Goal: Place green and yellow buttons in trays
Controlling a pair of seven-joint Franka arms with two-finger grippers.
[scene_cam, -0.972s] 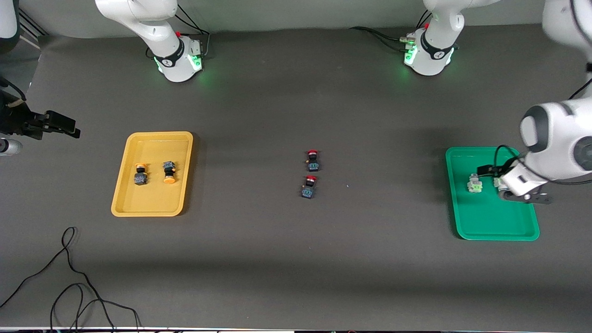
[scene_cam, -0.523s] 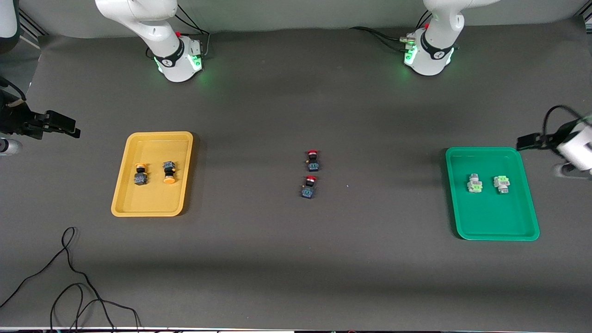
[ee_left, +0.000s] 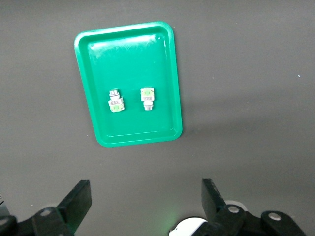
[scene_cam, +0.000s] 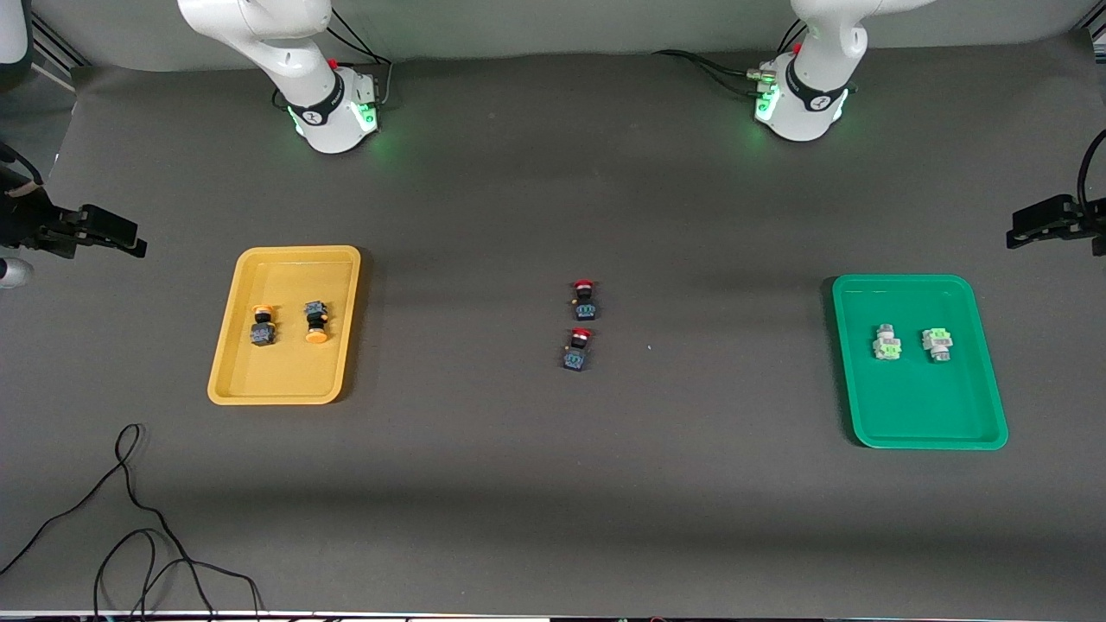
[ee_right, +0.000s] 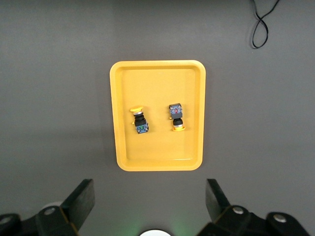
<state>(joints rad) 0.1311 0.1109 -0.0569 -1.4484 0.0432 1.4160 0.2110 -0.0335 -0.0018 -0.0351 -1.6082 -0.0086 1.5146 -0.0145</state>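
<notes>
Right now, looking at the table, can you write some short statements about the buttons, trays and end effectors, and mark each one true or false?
1. Both yellow-capped buttons lie in the yellow tray. True.
2. One green button lies on the bare table. False: both green buttons lie in the green tray.
3. Two red-capped buttons sit on the table between the trays. True.
4. The left end effector is shut on a green button. False: it is open and holds nothing.
5. The right end effector is open. True.
</notes>
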